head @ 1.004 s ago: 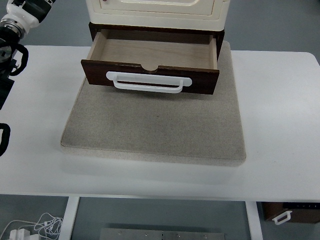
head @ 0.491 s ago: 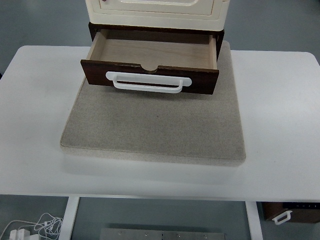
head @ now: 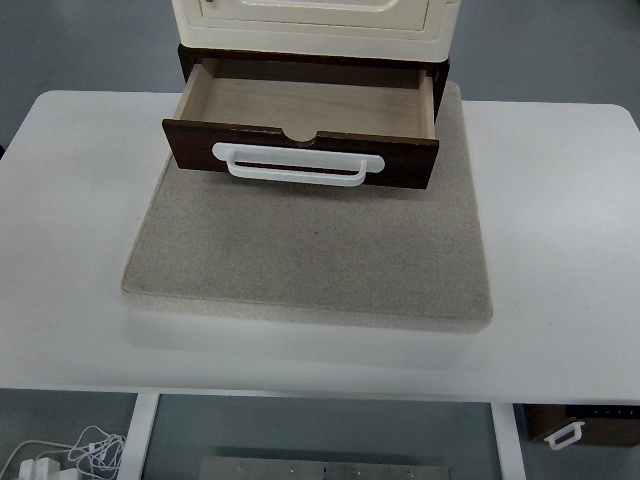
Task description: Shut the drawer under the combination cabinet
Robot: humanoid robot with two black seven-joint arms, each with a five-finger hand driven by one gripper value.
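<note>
One drawer pulled out under cream cabinet — wooden interior bare, on grey mat; no hands visible.

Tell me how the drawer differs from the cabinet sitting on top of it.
The drawer is dark brown wood; the cabinet above is cream. The drawer is pulled out, open and empty, while the cabinet's front looks shut. The drawer carries a white handle across its front; no such handle shows on the cabinet's visible part. Both stand stacked on the grey mat, at its far edge.
</note>
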